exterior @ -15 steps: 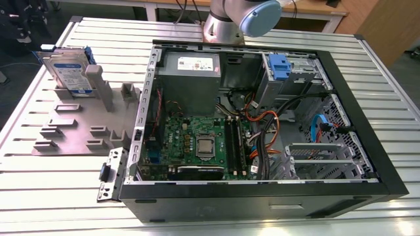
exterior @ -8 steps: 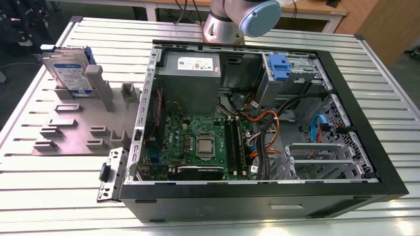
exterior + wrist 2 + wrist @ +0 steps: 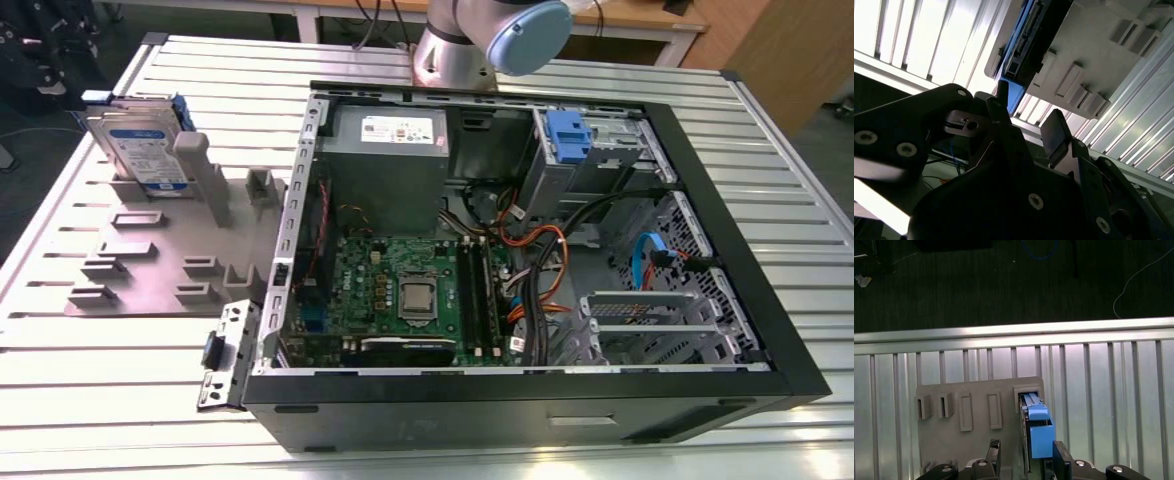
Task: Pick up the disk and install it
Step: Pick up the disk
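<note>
Silver aluminium slats form a table (image 3: 80, 400). It carries an open black computer case (image 3: 534, 400) and, to the exterior view's left of the case, a grey plastic fixture (image 3: 147, 250) with raised slots. The disk (image 3: 138, 145) stands upright on its edge in the fixture's far slot, near the table's far corner on the exterior view's left. Its white-and-blue label faces the camera, and a blue bracket (image 3: 183, 112) frames it. The disk is well apart from the case, and nothing touches it but the fixture.

Inside the case are a green motherboard (image 3: 360, 280), a grey power supply (image 3: 387, 150) and orange and black cables (image 3: 547, 250). A grey metal cage (image 3: 550, 180) sits in the far corner, with a small blue handle (image 3: 567, 135) fixed to it. The arm (image 3: 467, 45), silver with a pale blue cap, stands behind the case at the table's far edge.

In the first wrist view the gripper (image 3: 1029, 462) looks down on the fixture, where the disk (image 3: 1036, 427) is seen edge-on as a narrow blue strip in its slot. The two black fingers (image 3: 1061, 460) are partly open with nothing between them, and the blue strip lines up with the gap.

In the second wrist view the fingers (image 3: 1056, 132) are again parted and empty. The disk's (image 3: 1039, 35) dark edge and blue bracket stand in the grey fixture beyond them, with the table's slats on either side.
</note>
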